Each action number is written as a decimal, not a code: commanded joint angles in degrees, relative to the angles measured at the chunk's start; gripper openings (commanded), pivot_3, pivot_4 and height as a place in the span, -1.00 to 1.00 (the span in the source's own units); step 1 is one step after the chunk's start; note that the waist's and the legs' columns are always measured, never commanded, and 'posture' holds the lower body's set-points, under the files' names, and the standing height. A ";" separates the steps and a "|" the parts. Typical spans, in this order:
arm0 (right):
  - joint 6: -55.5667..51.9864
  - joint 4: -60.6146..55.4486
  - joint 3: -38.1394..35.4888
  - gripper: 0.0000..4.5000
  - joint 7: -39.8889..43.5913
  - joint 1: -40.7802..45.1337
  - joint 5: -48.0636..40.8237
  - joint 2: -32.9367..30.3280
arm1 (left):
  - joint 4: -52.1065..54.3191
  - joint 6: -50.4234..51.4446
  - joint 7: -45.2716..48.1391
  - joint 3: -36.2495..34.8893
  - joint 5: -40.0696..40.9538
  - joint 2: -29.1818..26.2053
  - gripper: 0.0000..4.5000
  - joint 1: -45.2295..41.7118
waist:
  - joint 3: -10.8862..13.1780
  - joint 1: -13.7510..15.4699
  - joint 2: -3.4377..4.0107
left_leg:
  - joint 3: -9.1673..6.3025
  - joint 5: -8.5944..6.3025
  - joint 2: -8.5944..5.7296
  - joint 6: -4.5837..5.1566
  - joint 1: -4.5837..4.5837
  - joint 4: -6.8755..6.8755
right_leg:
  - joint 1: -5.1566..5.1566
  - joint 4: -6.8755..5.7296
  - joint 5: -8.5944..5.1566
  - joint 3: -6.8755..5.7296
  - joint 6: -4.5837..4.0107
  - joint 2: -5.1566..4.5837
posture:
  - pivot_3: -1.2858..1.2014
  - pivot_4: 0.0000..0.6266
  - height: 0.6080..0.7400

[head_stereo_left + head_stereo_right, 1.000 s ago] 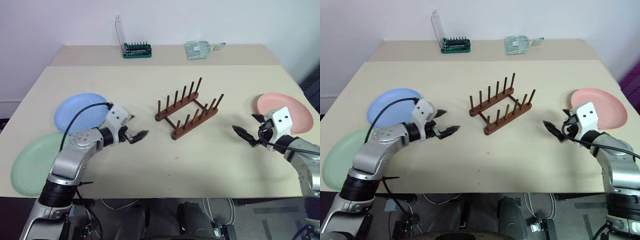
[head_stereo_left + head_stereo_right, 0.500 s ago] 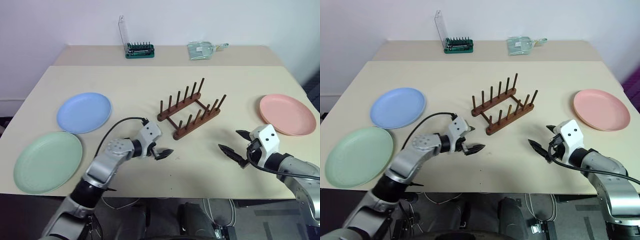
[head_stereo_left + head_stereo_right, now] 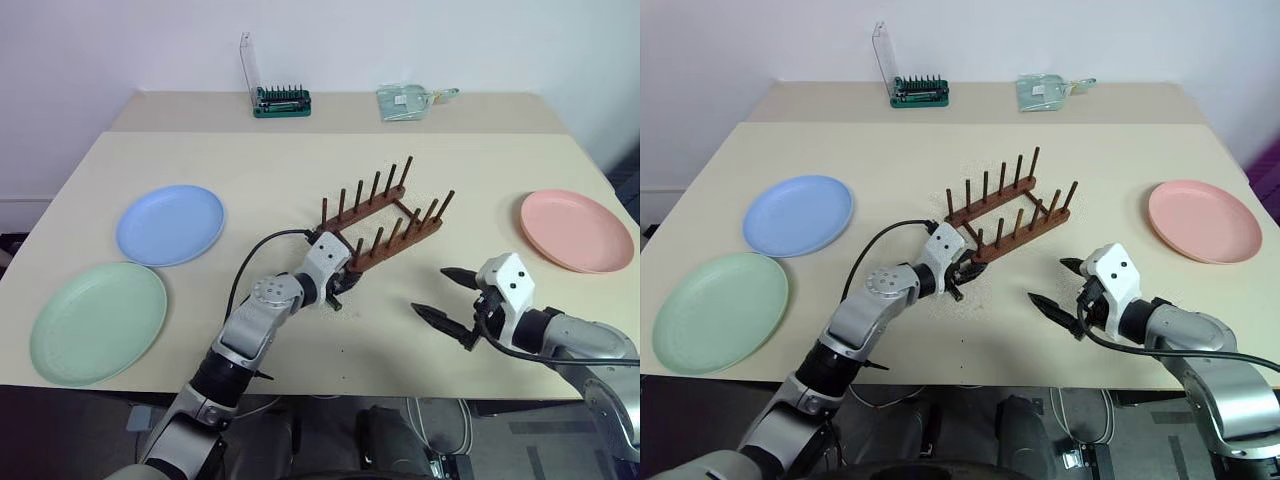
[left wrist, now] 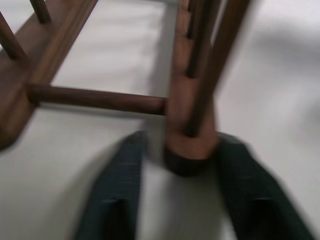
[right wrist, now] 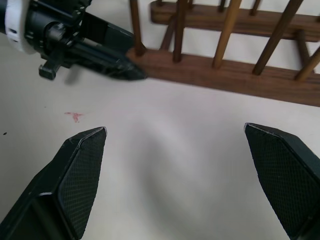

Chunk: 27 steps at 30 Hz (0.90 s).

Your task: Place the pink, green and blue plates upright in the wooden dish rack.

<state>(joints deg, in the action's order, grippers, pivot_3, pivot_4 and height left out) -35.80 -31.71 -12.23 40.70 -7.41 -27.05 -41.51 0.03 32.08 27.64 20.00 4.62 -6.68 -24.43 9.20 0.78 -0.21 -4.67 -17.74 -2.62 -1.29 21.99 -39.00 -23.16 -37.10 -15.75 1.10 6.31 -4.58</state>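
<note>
Rack: the dish rack (image 3: 385, 228) stands mid-bench, its near rail end between the left end effector (image 4: 182, 192) fingers, which pinch it.
Right end effector (image 3: 1060, 285): spread wide, empty, just short of the rack's near rail.
Plates: pink plate (image 3: 576, 229) flat, well to the right end effector's far right; blue plate (image 3: 170, 223) and green plate (image 3: 97, 321) flat, well left of the left end effector.
Bench (image 3: 300, 160): bit case (image 3: 279, 98) and clear packet (image 3: 405, 101) at the far edge, beyond the rack.

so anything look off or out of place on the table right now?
One thing: the left claw straddles the near end of one rail of the wooden dish rack instead of going for a plate. The rack sits skewed to the table edge. Blue plate, green plate and pink plate lie flat, intact. Right claw hangs open.
</note>
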 commanded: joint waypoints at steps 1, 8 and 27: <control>0.50 -1.93 0.00 1.00 -0.15 -1.44 0.92 -0.92 | -1.43 -2.27 0.84 0.32 -0.83 -0.77 -0.67 0.48 | 0.00 -0.02 0.00 | 0.00 0.00 0.00 0.00 0.00 0.00 | 0.00 0.00 0.00 0.00 0.00 0.00 | 0.03 -0.52 1.00; 1.75 -1.50 0.08 1.00 0.84 -5.07 2.78 -2.43 | -14.93 -22.82 22.82 2.82 -0.78 -10.00 -0.67 -9.87 | 0.01 0.04 -0.02 | 0.00 0.00 0.00 0.00 0.01 0.01 | -0.02 -0.01 0.00 -0.03 0.00 0.02 | 0.03 -0.52 1.00; 2.05 -3.11 -0.78 1.00 -3.77 -7.50 4.62 0.10 | -43.38 -33.71 35.25 -1.33 -3.29 -8.39 0.54 -21.61 | 0.05 -0.20 -0.09 | -0.02 -0.07 -0.05 0.14 0.16 -0.04 | -0.11 0.02 -0.03 -0.08 0.06 0.01 | 0.03 -0.52 1.00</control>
<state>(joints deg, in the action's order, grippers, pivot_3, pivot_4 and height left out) -33.92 -33.57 -11.76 37.30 -15.21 -22.58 -41.16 -44.47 -5.88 63.62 20.60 1.94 -12.31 -47.13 9.25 0.58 -0.30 -4.69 -17.81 -2.67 -1.15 22.12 -39.04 -23.26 -37.11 -15.78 1.02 6.37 -4.56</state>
